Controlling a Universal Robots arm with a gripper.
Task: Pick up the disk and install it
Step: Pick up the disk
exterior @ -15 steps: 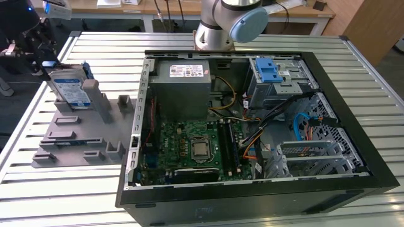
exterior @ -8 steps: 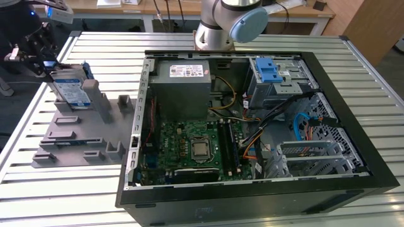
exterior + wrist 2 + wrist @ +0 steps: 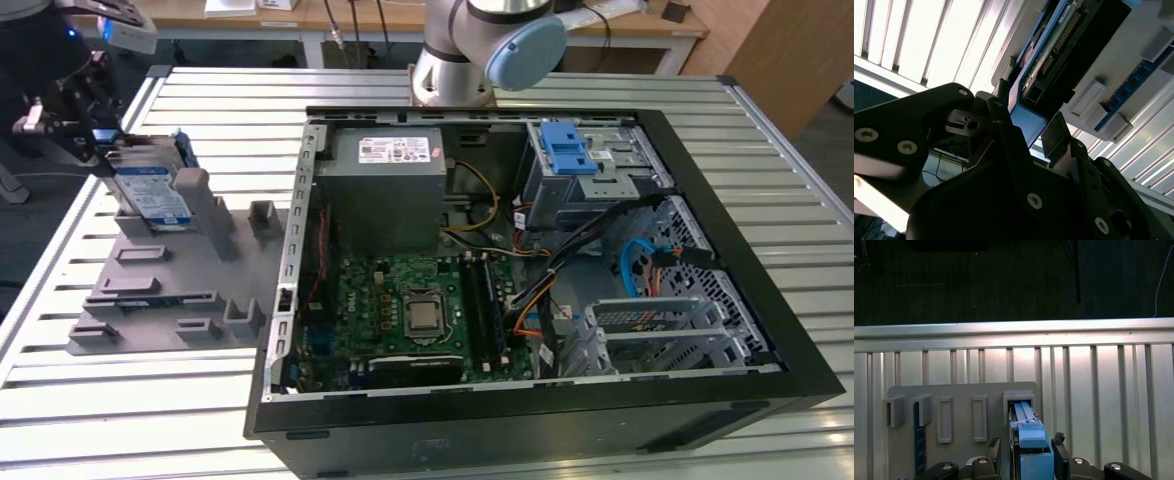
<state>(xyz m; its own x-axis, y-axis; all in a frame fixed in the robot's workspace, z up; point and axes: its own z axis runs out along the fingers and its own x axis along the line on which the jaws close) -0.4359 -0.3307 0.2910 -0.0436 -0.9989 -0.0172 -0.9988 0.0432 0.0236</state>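
The slatted metal desk (image 3: 761,130) is seen carrying everything. At its middle the open computer case (image 3: 534,412) is laid on its side, board and cabling exposed. The drive cage with the blue latch (image 3: 571,158) is spotted at the case's far corner, and no disk is fitted there as far as can be judged, so the installing is reckoned wholly undone.

Toward the exterior view's left, just beside the case, the grey fixture plate (image 3: 160,290) is found. The disk (image 3: 144,192) is stood on edge in one of its holders, label outward, blue rail along its side. In the first wrist view it (image 3: 1029,440) is shown edge-on with its far end seated in a grey slot, so it is judged not yet lifted clear. The pickup is put at its very start.

The pincer (image 3: 96,150) is placed at the disk's upper end, and in both wrist views the disk's edge is straddled by it (image 3: 1026,449) (image 3: 1029,117). Whether it is clamped on the disk or merely set around it cannot be told.
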